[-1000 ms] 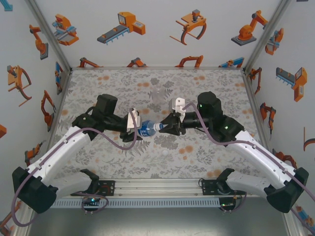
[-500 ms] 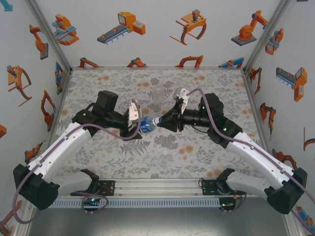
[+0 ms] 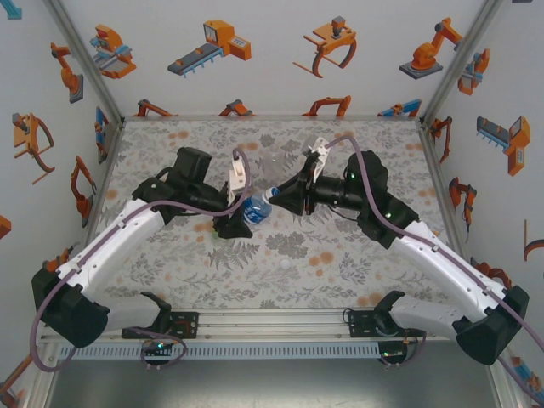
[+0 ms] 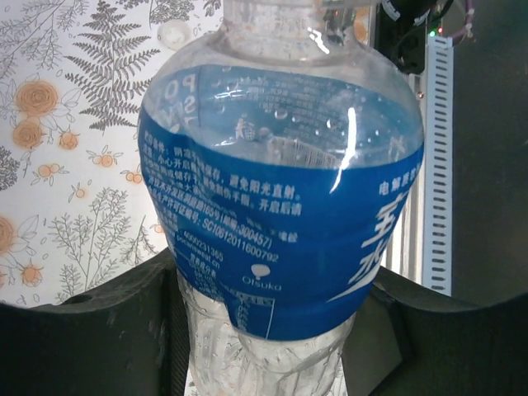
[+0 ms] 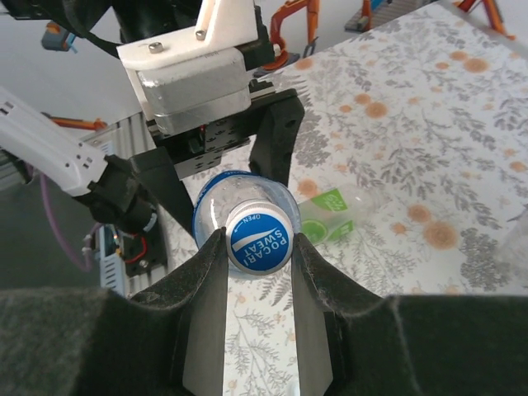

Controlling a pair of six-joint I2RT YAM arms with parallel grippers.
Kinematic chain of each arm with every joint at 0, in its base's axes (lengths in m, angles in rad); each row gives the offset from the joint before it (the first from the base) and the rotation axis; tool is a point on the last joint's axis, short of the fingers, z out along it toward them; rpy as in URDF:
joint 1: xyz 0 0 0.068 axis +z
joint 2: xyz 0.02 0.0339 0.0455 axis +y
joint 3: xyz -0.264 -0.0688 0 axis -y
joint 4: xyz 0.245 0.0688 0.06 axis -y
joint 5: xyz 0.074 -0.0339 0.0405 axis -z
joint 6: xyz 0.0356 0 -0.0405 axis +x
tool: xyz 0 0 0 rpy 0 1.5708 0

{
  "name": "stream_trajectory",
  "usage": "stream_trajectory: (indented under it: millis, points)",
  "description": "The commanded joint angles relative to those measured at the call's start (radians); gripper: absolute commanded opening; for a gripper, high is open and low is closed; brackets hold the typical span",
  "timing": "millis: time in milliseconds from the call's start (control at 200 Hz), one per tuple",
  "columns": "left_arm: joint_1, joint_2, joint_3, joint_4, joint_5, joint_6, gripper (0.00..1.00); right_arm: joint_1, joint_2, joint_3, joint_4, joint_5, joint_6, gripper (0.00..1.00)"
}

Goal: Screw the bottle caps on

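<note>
Two grippers are closed on one clear plastic bottle with a blue label (image 3: 255, 209), which is held off the flower-printed table (image 3: 323, 280) between them. The bottle's body is clamped below the label by the left gripper (image 4: 268, 355), whose dark fingers (image 4: 99, 330) are pressed against either side. At the bottle's neck end, a round screw cap with a white rim and a blue printed top (image 5: 258, 242) is pinched from both sides by the right gripper (image 5: 259, 247).

The bottle's long axis is tilted steeply upward and runs from the left gripper straight to the right one, so the cap is faced squarely at the right wrist camera. The right arm is therefore judged the one to twist the cap about that axis while the body is held fast by the left.

How far the cap is seated on the threads cannot be told: the neck is covered by the cap and fingers, and is cut off at the top of the left wrist view. Beyond the bottle, a green-tinted plastic bottle (image 5: 330, 216) lies on the table, partly hidden. Beside the bottle's shoulder a small white round object (image 4: 173, 33) is seen on the table, possibly a loose cap, but too blurred to be sure.
</note>
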Motion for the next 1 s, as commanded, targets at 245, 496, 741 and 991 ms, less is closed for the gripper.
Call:
stream_trajectory:
  millis: [245, 496, 741, 991]
  points:
    - [-0.043, -0.055, -0.068, 0.182, -0.015, 0.224, 0.0, 0.038, 0.048, 0.068, -0.4, -0.027, 0.065, 0.0]
    - [-0.044, -0.042, -0.068, 0.231, -0.044, 0.245, 0.0, 0.038, 0.078, 0.06, -0.447, 0.171, 0.362, 0.0]
    - [-0.043, -0.055, -0.121, 0.251, -0.14, 0.321, 0.0, 0.038, 0.11, 0.037, -0.384, 0.205, 0.845, 0.0]
    - [-0.044, -0.066, -0.163, 0.268, -0.149, 0.339, 0.0, 0.038, 0.126, 0.076, -0.474, 0.238, 0.929, 0.19]
